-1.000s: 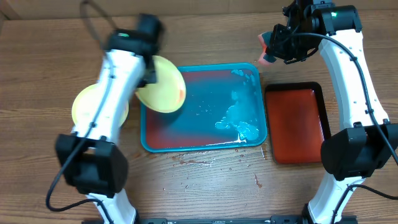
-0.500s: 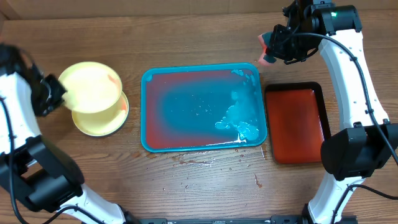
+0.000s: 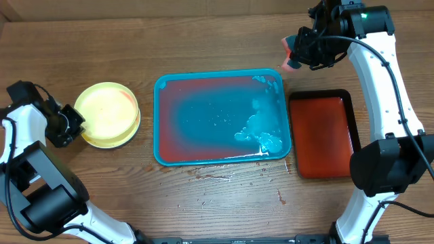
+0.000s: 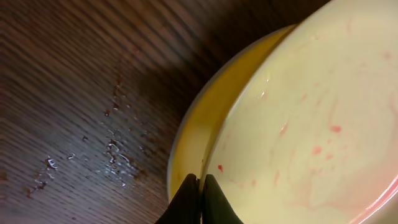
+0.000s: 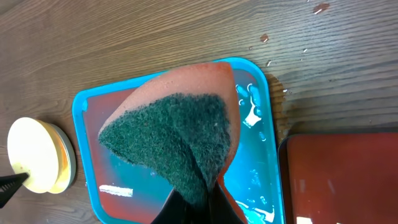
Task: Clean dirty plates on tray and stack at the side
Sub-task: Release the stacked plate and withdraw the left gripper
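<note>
Two pale yellow-green plates (image 3: 106, 114) lie stacked on the table left of the teal-rimmed tray (image 3: 159, 122). My left gripper (image 3: 73, 122) is shut on the rim of the top plate (image 4: 311, 124), which carries faint red smears and rests over the lower plate (image 4: 205, 118). My right gripper (image 3: 296, 55) is high above the tray's far right corner, shut on a green and pink scouring sponge (image 5: 180, 130). The tray (image 5: 81, 124) holds no plates, only blue liquid. The light blue plate is out of view.
A smaller black-rimmed red tray (image 3: 324, 134) sits right of the teal tray. Water drops and red specks lie on the wood in front of the tray (image 3: 217, 177) and beside the stack (image 4: 115, 149).
My left arm has carried the plate from over the tray's left edge out to the left and set it down onto the other plate. The right arm has not moved.
</note>
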You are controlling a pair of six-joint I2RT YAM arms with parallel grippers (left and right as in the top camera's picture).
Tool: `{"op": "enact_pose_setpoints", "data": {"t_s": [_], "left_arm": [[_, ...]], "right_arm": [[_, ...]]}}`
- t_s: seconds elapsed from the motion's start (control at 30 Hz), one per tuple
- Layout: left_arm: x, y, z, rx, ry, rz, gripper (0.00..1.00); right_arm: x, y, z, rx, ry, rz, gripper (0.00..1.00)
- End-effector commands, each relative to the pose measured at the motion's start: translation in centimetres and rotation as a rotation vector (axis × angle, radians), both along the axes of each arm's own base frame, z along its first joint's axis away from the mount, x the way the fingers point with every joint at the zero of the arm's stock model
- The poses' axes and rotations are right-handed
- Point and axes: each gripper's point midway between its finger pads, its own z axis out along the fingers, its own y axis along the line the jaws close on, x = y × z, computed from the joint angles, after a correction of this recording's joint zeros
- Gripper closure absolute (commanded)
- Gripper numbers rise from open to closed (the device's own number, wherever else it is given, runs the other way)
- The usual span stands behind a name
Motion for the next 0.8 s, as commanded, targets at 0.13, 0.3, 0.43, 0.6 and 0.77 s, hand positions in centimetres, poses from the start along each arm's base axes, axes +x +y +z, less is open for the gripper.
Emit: {"op": "enact_pose_setpoints", "data": {"t_s": [0.13,0.3,0.43,0.6,0.77], "left_arm": [[-2.1,0.7,0.0,0.064,0.077,0.052,0.96],[-2.7,0.3,-0.4,0.048,0.098,0.047,0.58],[-3.1,0.0,-0.4,0.037,0.114,0.038,0.49],[-1.0,-1.2,0.9,-0.029,-0.006,0.012,0.38],[0.1,-2.1,4.9,-0.012,-0.124,-0.032,0.31]], "right_arm": [[-0.7,-0.3,0.6,-0.007,0.008,0.003,0.96],[-0.9,-0.9,0.2,-0.045,0.020,-0.011,0.96],[-1.0,-1.1,0.1,-0.061,0.022,-0.004,0.96],[-1.1,-1.1,0.1,-0.065,0.020,0.008,0.96],[-1.4,-1.2,0.0,-0.073,0.026,0.026,0.96]]}}
